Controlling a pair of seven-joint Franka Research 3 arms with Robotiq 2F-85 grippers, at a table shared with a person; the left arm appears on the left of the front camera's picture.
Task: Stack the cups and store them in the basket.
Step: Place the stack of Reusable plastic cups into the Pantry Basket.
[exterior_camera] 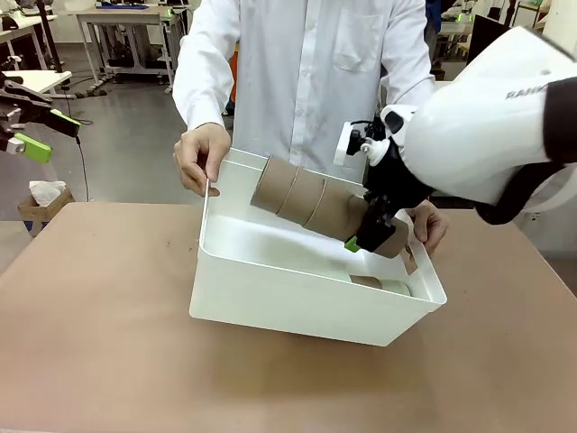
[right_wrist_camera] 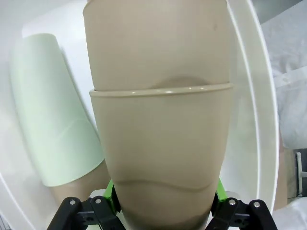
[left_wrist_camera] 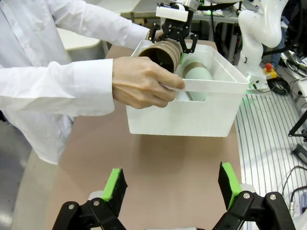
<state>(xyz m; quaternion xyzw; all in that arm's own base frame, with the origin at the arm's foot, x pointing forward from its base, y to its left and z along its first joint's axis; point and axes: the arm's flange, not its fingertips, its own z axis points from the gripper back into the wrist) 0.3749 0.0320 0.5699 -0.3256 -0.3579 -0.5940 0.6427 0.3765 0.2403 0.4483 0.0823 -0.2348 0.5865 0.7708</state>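
One nested stack of tan-brown matte tumblers (exterior_camera: 311, 203) is in our right gripper (exterior_camera: 368, 236), whose green pads are clenched on the stack's narrow end. We hold it roughly horizontal, just above the large white rectangular plastic basket (exterior_camera: 297, 302) and within its rim line. Inside the basket, a pale mint green tumbler (right_wrist_camera: 53, 129) lies on its side next to the held stack, and another tan cup (exterior_camera: 383, 284) rests on the floor below our gripper. The person's two hands, one hand (exterior_camera: 200, 158) at the far-left corner of the basket, tilt it toward us.

We judge the storing step to be in hand. The next move calls for lowering the stack to the basket floor, beside the mint tumbler, and only then releasing.

Our left gripper (left_wrist_camera: 170, 187) hangs spread wide and empty, well apart from the basket.
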